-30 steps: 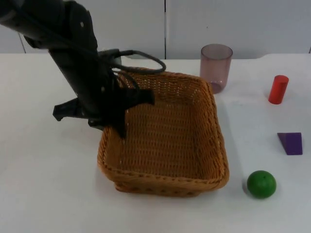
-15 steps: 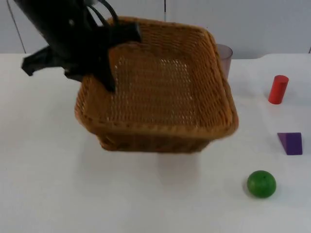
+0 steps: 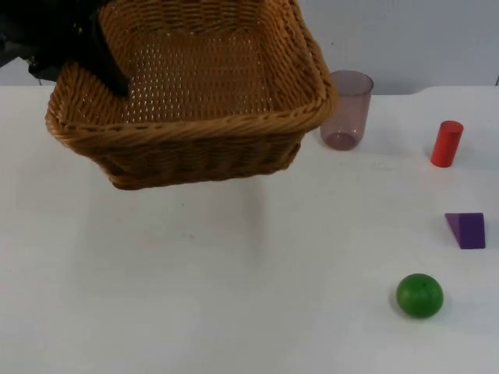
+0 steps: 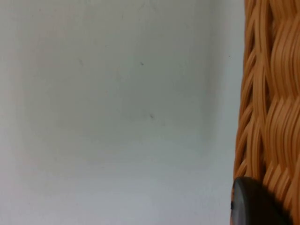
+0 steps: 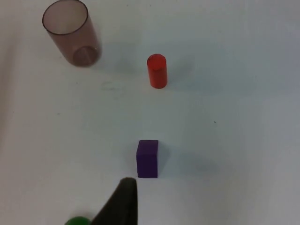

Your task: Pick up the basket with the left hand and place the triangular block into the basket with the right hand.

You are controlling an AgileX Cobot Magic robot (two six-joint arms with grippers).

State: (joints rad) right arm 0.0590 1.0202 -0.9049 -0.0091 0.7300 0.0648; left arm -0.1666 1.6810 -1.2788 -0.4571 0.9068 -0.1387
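A woven wicker basket (image 3: 195, 128) hangs in the air above the table's far left, tilted. My left gripper (image 3: 105, 70) is shut on its left rim, and the weave (image 4: 272, 93) stands right beside one black fingertip (image 4: 253, 204) in the left wrist view. The purple triangular block (image 3: 466, 230) lies flat on the table at the right edge, well apart from the basket. In the right wrist view my right gripper (image 5: 119, 208) hovers above the table, a short way from the same block (image 5: 147, 158).
A translucent purple cup (image 3: 346, 109) stands upright just right of the basket. A red cylinder (image 3: 447, 143) stands at the far right. A green ball (image 3: 419, 295) rests near the front right. The grey wall closes the table's far side.
The left gripper has lifted the basket off the table, carrying it up and to the left. Block, ball, cup and cylinder have stayed put.
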